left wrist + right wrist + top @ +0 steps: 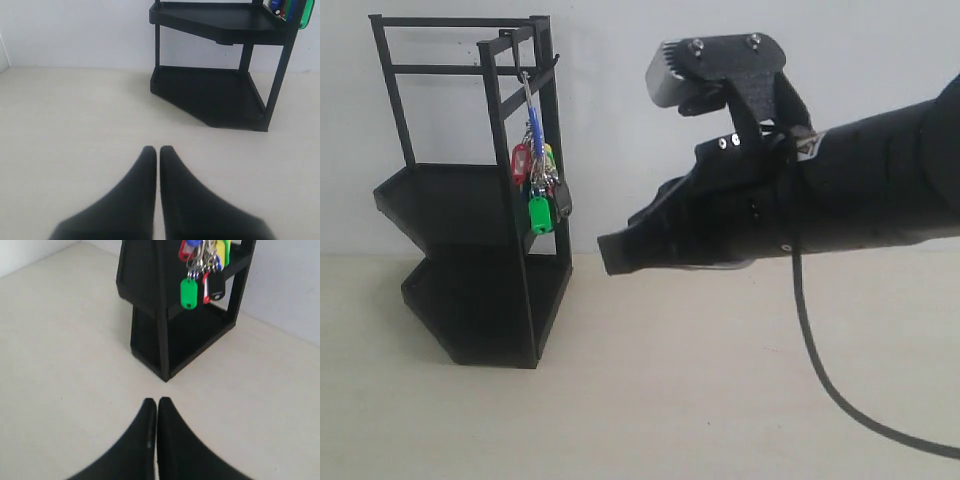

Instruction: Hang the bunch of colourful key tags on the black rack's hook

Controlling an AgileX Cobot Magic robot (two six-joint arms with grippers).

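Right gripper (612,252) hovers above the table (720,390), jaws pressed together and empty, apart from the rack (527,310). Tags (540,185) hang by a blue loop (532,115) from the hook (524,73), beside its 2 shelves (445,200). Left gripper (157,150) likewise closed, empty.

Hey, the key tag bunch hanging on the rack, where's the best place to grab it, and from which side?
Probably pinch the key tag bunch by its blue loop, which hangs straight from the hook. Come from the right arm's side, clear of the black rack.
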